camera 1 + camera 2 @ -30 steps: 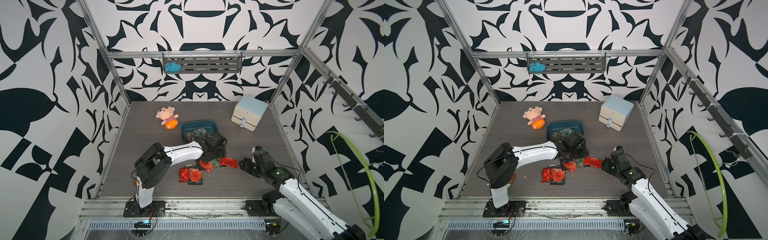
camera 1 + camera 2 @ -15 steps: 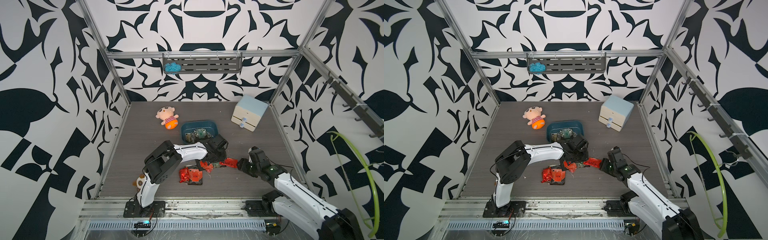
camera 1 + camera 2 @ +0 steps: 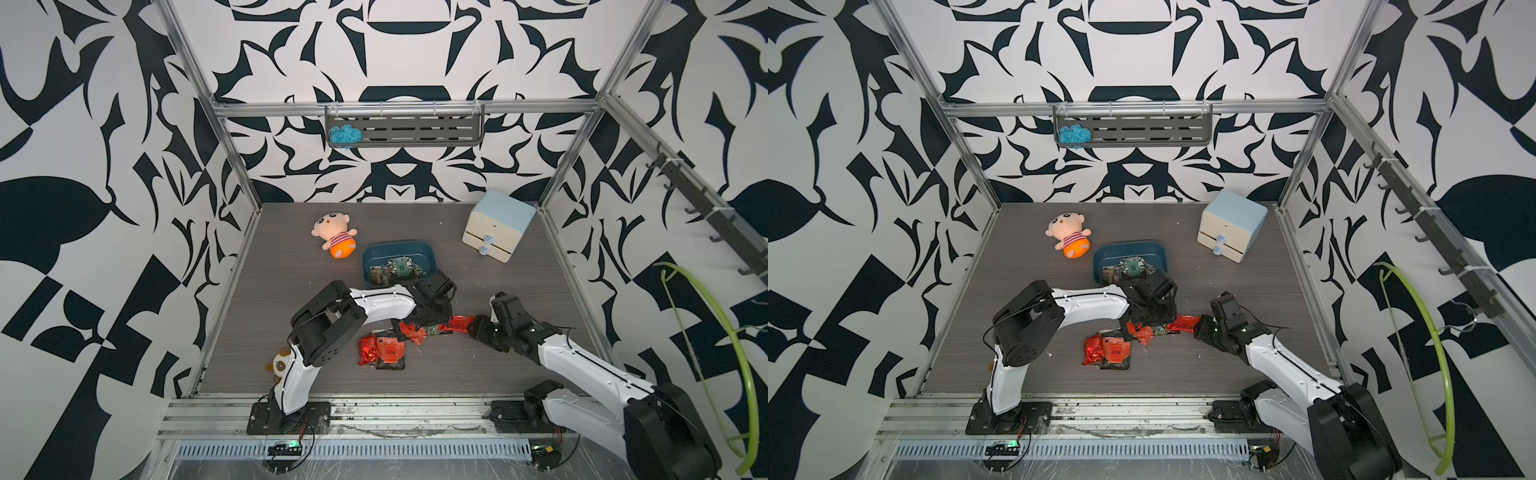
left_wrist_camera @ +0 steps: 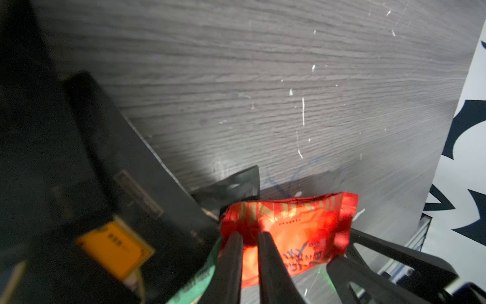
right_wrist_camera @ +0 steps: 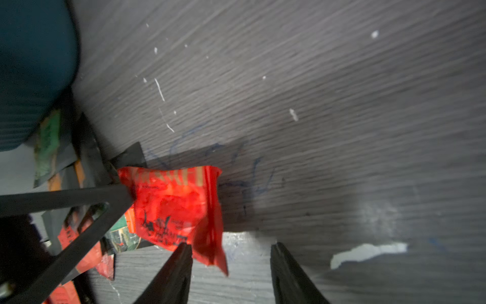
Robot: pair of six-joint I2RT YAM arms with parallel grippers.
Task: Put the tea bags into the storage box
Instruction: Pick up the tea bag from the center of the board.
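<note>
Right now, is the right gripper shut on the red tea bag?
No: the right gripper stands wide open, not clamping the red tea bag.

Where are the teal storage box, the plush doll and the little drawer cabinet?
storage box (image 3: 394, 248): in a top view, on its bare far inner wall.
plush doll (image 3: 330, 222): in a top view, on its face.
drawer cabinet (image 3: 505, 212): in a top view, on its pale blue top.

Tea bags (image 3: 382, 351) in, beside storage box (image 3: 417, 251)
</note>
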